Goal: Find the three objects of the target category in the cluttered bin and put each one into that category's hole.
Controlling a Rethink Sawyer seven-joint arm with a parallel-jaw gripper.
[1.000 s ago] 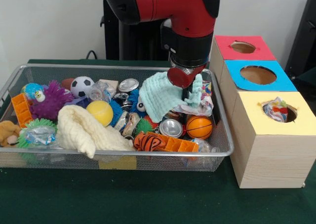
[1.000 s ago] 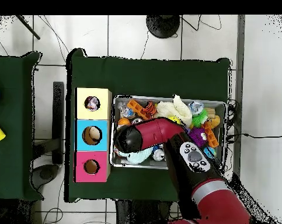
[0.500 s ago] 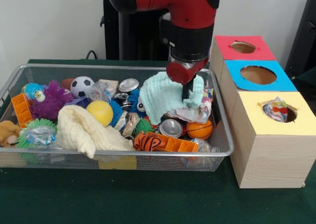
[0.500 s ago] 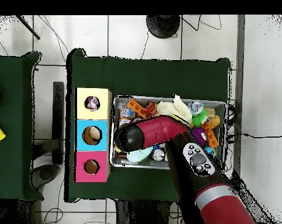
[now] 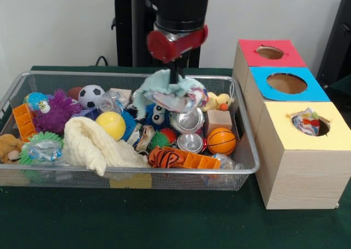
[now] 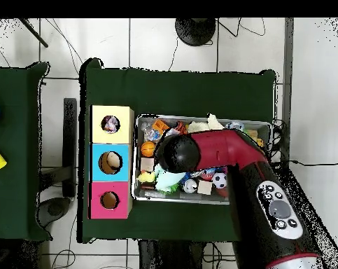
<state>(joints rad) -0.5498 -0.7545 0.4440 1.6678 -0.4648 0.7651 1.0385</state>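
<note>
The gripper [image 5: 176, 79] is pinching a pale green cloth [image 5: 164, 90], and it hangs clear above the wire bin [image 5: 137, 175]. The yellow box [image 5: 301, 150], one rag in its hole, sits just beside the bin.

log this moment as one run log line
phase: lift | gripper: shut on mint cloth with a patterned cloth bunched beneath | position: above wire bin | yellow box: holds one cloth | blue, red boxes: look empty
</note>
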